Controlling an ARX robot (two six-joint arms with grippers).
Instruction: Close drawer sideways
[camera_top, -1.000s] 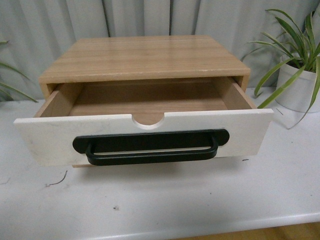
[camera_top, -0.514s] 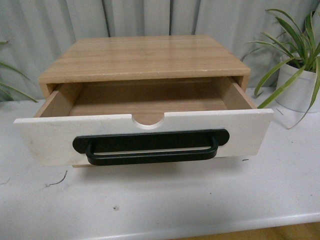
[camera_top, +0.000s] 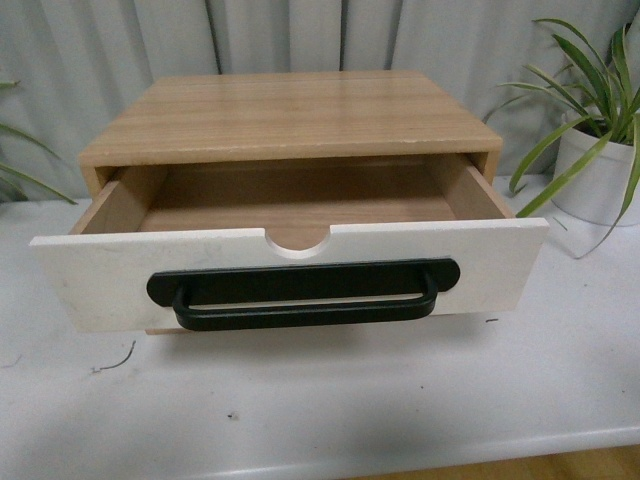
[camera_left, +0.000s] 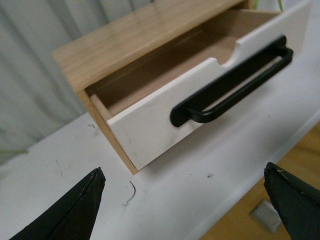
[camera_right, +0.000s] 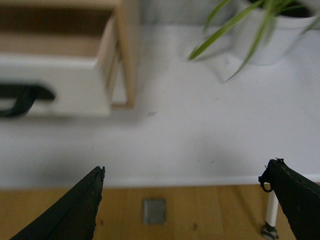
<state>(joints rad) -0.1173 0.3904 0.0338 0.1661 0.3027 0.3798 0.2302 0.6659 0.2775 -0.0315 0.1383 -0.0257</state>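
Fingers are absent from the front view, since neither arm shows there. The drawer (camera_top: 290, 268) stands pulled well out of the case (camera_top: 290, 110) on the table (camera_top: 350, 410), with its white front and handle (camera_top: 303, 292) facing the camera. Compared with a second ago and half a second ago, it has not shifted. Its inside looks bare. I judge that nothing has changed for the task yet and the whole closing push remains to be done.

Left wrist view: the left gripper (camera_left: 183, 170) hangs wide open and empty. Its fingers (camera_left: 75, 210) are above the table, near the drawer's left front corner but apart from it. That corner or the front panel looks the likely place to press.

Right wrist view: the right gripper (camera_right: 186, 166) is likewise spread wide with nothing held. It sits over the table's front edge, off the drawer's right end and clear of it. A plant (camera_right: 272, 40) stands further back on that side.
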